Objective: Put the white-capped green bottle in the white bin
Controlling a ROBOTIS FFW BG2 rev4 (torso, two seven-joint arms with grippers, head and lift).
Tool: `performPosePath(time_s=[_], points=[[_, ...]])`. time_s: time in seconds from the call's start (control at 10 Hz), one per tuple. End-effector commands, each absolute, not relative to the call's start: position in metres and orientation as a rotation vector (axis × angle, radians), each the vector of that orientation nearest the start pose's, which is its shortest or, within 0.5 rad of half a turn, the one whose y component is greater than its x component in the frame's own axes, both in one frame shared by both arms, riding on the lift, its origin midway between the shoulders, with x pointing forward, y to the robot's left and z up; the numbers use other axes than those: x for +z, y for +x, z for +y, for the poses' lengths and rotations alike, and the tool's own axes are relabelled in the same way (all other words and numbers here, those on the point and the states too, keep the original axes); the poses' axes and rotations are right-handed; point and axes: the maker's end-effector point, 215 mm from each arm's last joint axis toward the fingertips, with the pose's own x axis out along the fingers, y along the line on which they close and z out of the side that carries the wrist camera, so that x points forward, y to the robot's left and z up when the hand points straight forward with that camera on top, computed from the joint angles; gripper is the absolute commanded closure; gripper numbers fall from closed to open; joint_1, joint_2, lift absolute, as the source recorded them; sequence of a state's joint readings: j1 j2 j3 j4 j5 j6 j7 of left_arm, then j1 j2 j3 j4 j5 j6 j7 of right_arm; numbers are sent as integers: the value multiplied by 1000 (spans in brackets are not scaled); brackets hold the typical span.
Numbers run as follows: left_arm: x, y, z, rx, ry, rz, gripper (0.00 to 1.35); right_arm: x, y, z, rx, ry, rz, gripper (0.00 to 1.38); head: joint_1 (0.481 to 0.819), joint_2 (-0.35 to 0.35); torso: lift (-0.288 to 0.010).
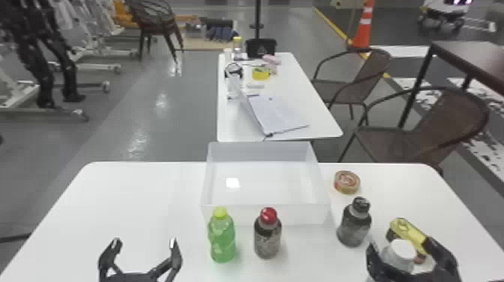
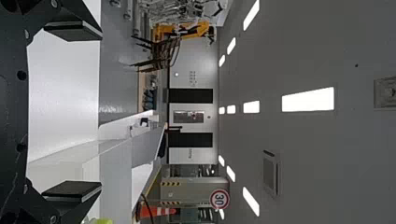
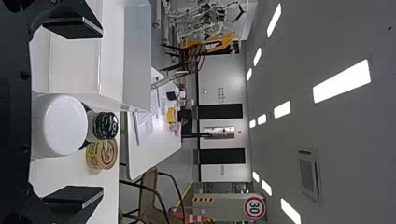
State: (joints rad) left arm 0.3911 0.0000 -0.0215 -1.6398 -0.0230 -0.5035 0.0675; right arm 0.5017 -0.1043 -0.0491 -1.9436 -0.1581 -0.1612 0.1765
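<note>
Robotics lab in an indoor hall

Black robot legs (image 1: 43, 71) stand among white caster-wheeled frames (image 1: 56, 111) on a glossy grey floor (image 1: 180, 101), pointing to a robotics lab. A yellow floor line (image 1: 332, 24), an orange-and-white traffic cone (image 1: 363, 30) and a round red-rimmed road sign (image 2: 220, 199) suggest a test area. White tables (image 1: 131, 202), brown woven chairs (image 1: 450, 120) and rectangular ceiling lights (image 2: 308, 99) furnish it.

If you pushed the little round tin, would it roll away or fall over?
The round tin would probably slide, not roll, because it's lying flat on the table. It looks low and wide, so it likely won't tip over. Stood on its edge, though, it might roll, since it's round.
</note>
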Motion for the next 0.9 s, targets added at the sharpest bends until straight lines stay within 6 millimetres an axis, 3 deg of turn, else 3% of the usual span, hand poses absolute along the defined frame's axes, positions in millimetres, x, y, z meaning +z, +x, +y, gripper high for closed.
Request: performPosePath(time_s=[0.0,0.8], points=[[-357,449,226,40,3,-181,167,-343,439,-234,163,39,-34,111,549,0,-100],[-358,450,226,40,-4,-178,167,-344,444,-235,161,45,-35,113,549,0,-100]])
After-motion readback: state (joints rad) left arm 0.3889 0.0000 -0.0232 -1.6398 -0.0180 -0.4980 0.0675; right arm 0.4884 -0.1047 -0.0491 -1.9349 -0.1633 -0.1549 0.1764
